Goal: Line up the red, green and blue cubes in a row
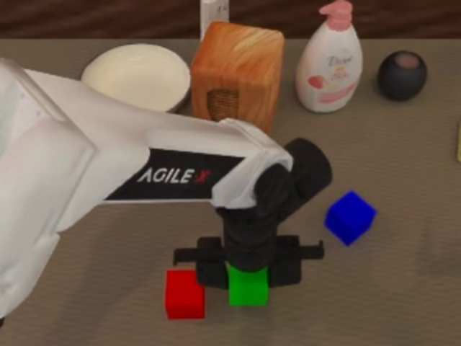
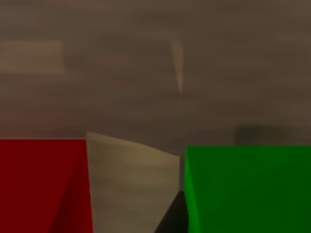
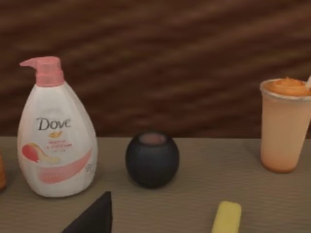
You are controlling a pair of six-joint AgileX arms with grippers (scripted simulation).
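Observation:
The green cube (image 1: pixel 248 287) is near the table's front edge, right of the red cube (image 1: pixel 184 294), with a narrow gap between them. My left gripper (image 1: pixel 248 274) reaches down from above and is shut on the green cube. In the left wrist view a dark finger (image 2: pixel 172 218) lies flush against the side of the green cube (image 2: pixel 248 189), and the red cube (image 2: pixel 43 184) is beside it at about the same height. The blue cube (image 1: pixel 350 216) lies apart, to the right and farther back. My right arm is outside the top view; only a dark wedge of the right gripper (image 3: pixel 95 218) shows.
Along the back stand a white bowl (image 1: pixel 137 76), a large brown wooden block (image 1: pixel 238 72), a Dove pump bottle (image 1: pixel 330 61) and a dark ball (image 1: pixel 402 74). An orange drink cup (image 3: pixel 284 126) and a yellow bar (image 3: pixel 226 216) are at the far right.

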